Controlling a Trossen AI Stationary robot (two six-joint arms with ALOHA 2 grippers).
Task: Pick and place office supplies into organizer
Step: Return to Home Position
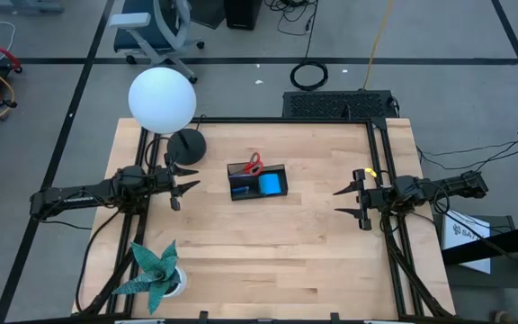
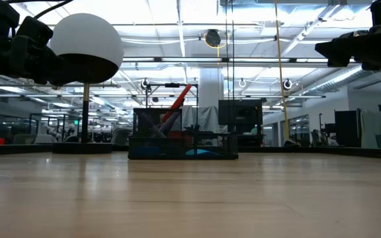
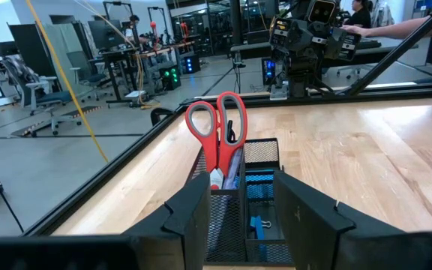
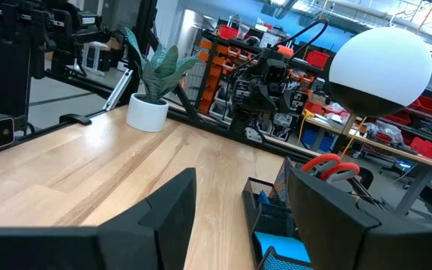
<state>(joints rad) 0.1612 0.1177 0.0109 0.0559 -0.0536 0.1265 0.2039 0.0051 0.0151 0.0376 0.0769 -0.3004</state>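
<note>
The black organizer (image 1: 257,183) stands on the middle of the table. Red-handled scissors (image 3: 216,135) stick blades-down into its taller section, handles up. A blue pad (image 1: 271,184) lies in a low compartment, with a tiny blue block (image 1: 241,190) beside it. My left gripper (image 1: 190,178) hovers level, left of the organizer, open and empty. My right gripper (image 1: 338,202) hovers level to its right, open and empty. In each wrist view the organizer (image 3: 257,195) (image 4: 272,210) shows beyond the fingers, apart from them.
A lamp with a white globe (image 1: 162,99) and a round black base (image 1: 187,144) stands at the far left. A green paper plant in a white pot (image 1: 156,270) sits at the near left. Bare wood lies around the organizer. A person's arm (image 3: 396,26) shows beyond the table.
</note>
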